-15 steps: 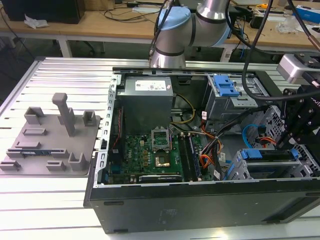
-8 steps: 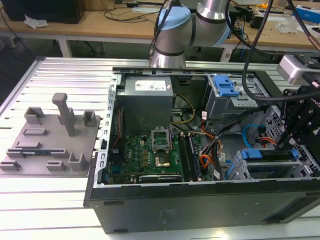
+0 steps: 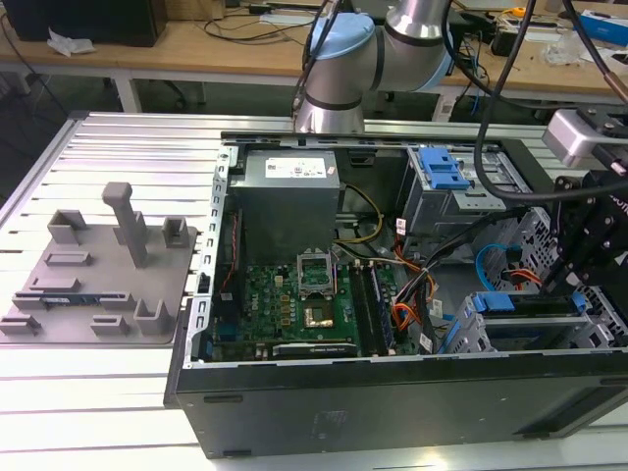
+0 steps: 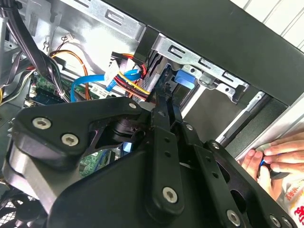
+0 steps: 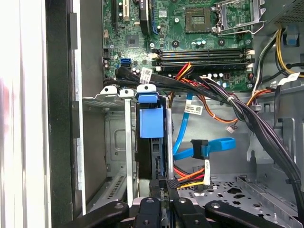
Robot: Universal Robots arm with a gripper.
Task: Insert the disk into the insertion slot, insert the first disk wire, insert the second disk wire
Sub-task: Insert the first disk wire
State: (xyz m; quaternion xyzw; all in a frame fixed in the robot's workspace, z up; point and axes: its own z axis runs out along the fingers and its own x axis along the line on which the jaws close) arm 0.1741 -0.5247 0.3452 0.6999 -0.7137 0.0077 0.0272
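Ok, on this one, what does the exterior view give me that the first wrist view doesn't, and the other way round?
Exterior view's extras: the robot arm, the power supply and a grey fixture tray on the exterior view's left.

First wrist view's extras: the claw close against the disk, which stands on edge in the insertion slot, and the blue cable with its connector end lying beside the disk.

Shared: the motherboard, the disk's blue carrier, the blue cable and the orange wires.
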